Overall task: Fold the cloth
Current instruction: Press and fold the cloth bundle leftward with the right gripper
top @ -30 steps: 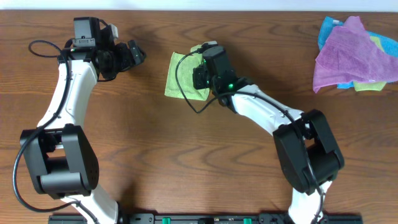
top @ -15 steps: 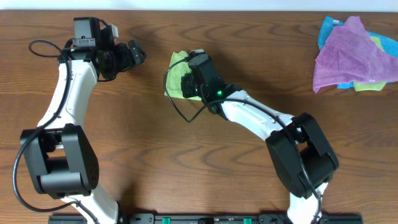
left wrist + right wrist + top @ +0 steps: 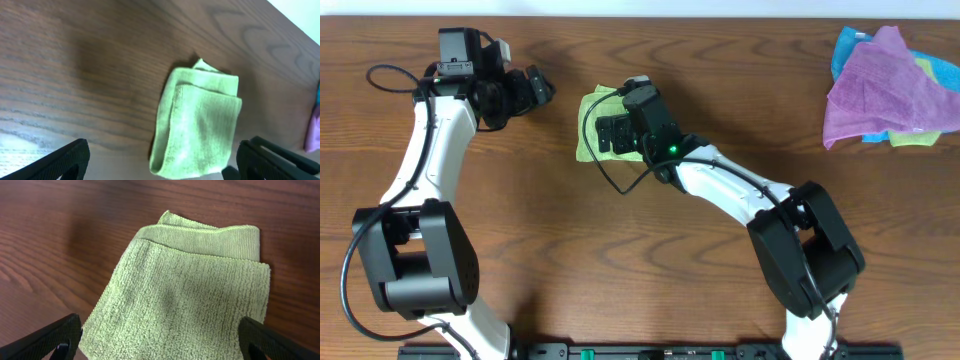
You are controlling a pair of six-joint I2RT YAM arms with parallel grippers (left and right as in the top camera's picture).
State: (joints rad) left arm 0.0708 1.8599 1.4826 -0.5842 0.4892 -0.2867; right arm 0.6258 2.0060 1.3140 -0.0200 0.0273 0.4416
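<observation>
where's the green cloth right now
In the overhead view the cloth lies folded at upper middle of the table, beneath the open right tool, with the left tool to its left.

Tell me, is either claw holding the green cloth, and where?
Nothing is held. The right gripper hangs open over the folded cloth; the left gripper is open, off to the side.

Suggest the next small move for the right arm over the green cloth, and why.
Probably lift the right gripper straight up. The cloth lies folded in layers on the table, and the jaws stand wide open above it, gripping nothing; a straight rise should not disturb the fold.
</observation>
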